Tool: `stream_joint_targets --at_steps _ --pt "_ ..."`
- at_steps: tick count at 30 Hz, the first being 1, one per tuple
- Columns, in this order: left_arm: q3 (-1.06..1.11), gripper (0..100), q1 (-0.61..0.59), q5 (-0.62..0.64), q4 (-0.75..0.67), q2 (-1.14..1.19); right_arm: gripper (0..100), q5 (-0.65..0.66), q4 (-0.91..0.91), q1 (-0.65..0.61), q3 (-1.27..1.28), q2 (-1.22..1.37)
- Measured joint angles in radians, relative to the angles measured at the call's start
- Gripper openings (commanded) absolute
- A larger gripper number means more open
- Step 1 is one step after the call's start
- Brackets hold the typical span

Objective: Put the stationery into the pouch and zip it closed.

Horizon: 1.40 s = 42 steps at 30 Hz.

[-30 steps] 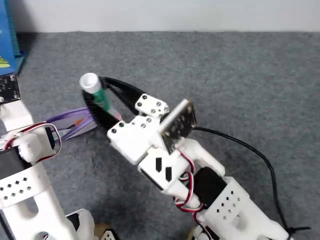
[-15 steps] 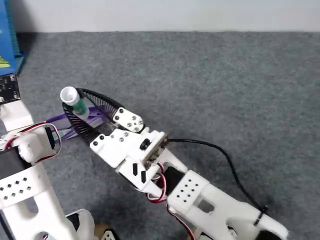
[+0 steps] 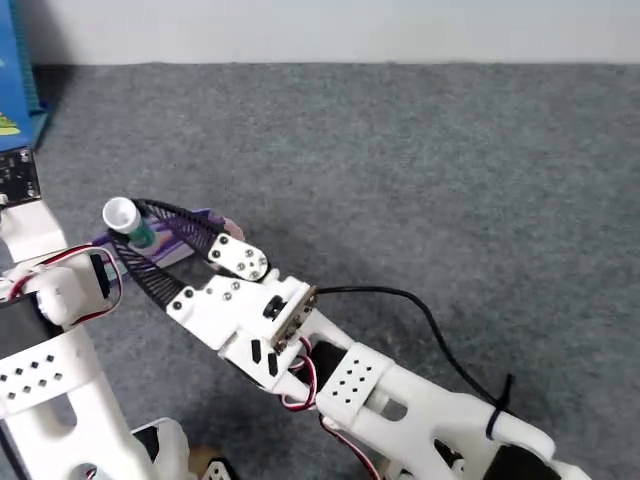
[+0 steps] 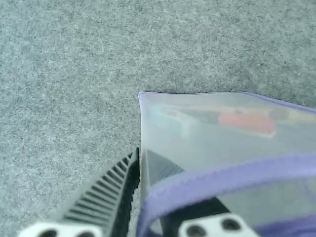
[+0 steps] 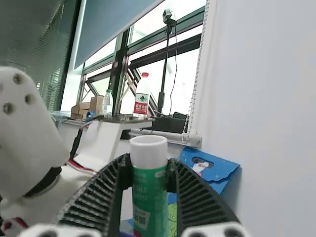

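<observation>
A green glue stick (image 3: 131, 225) with a white cap stands upright between the black ribbed fingers of my right gripper (image 3: 140, 235), which is shut on it just over the purple-edged pouch (image 3: 212, 220). The right wrist view has the glue stick (image 5: 149, 197) held between both fingers (image 5: 98, 192). In the left wrist view the translucent pouch (image 4: 222, 143) lies on the grey carpet with an orange item (image 4: 247, 121) inside. My left gripper (image 4: 140, 170) is shut on the pouch's edge by the purple zipper band (image 4: 222, 180). The left arm (image 3: 50, 320) stands at the near left.
A blue box (image 3: 15, 90) stands at the far left edge by the white wall. A black cable (image 3: 440, 335) trails from the right arm across the carpet. Grey carpet lies open to the right and far side.
My right arm has swung left and lower with the glue stick, from mid-table to right over the pouch. The left arm has stayed put.
</observation>
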Motion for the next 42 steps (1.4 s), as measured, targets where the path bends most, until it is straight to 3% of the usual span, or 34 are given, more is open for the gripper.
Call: stream_joint_targets --at_steps 6,12,15,19,27,34,42 --pt "0.009 1 0.000 0.000 -0.017 0.000 1.3 0.000 -0.003 0.000 0.035 0.009" --pt "0.011 1 0.000 0.000 -0.017 0.000 14.7 0.000 -0.003 0.005 0.035 0.009" --pt "0.011 1 0.000 0.000 -0.017 -0.002 11.8 0.000 -0.003 0.005 0.035 0.017" --pt "0.011 1 0.000 0.000 -0.017 -0.002 0.1 0.000 -0.014 0.005 0.035 0.094" --pt "0.017 1 0.000 0.003 -0.018 -0.002 0.8 0.003 -0.190 0.060 0.002 0.293" --pt "0.020 1 0.000 0.005 -0.018 -0.002 0.8 0.005 -0.213 0.061 0.002 0.301" --pt "0.023 1 0.000 0.000 -0.018 -0.002 0.8 0.121 -0.238 0.061 0.087 0.241"
